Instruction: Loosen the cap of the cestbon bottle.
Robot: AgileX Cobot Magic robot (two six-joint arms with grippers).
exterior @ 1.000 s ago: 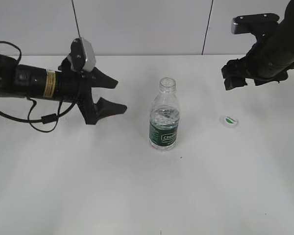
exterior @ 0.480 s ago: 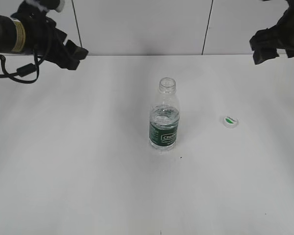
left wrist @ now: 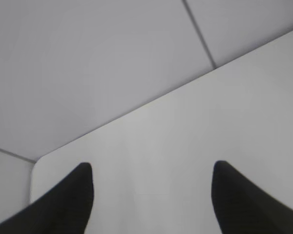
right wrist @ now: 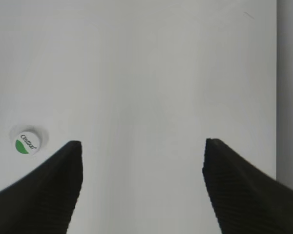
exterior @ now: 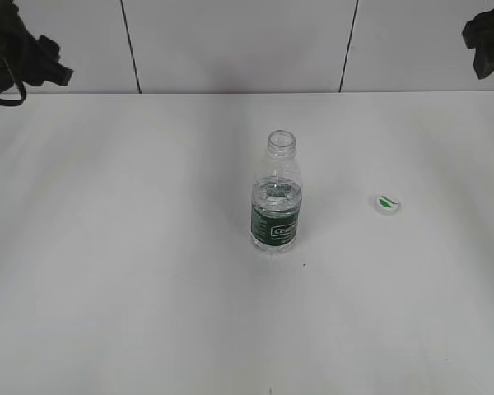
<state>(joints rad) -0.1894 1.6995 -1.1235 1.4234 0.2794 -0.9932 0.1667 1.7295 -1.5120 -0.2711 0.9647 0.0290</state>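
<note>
White cap (exterior: 386, 203) off (beside) cestbon bottle (exterior: 276, 197), left gripper (left wrist: 151, 170), right gripper (right wrist: 141, 146) both agape

Cestbon bottle (exterior: 277, 202): clear glossy plastic, ribbed neck, dark green label band (smooth, slight sheen). Cap (exterior: 386, 203): white plastic, smooth top, green mark. Desk (exterior: 132, 271): matt white, smooth, faint specks. Left gripper (left wrist: 151, 192) and right gripper (right wrist: 142, 168): black matt fingers; right ones finely ridged.
</note>
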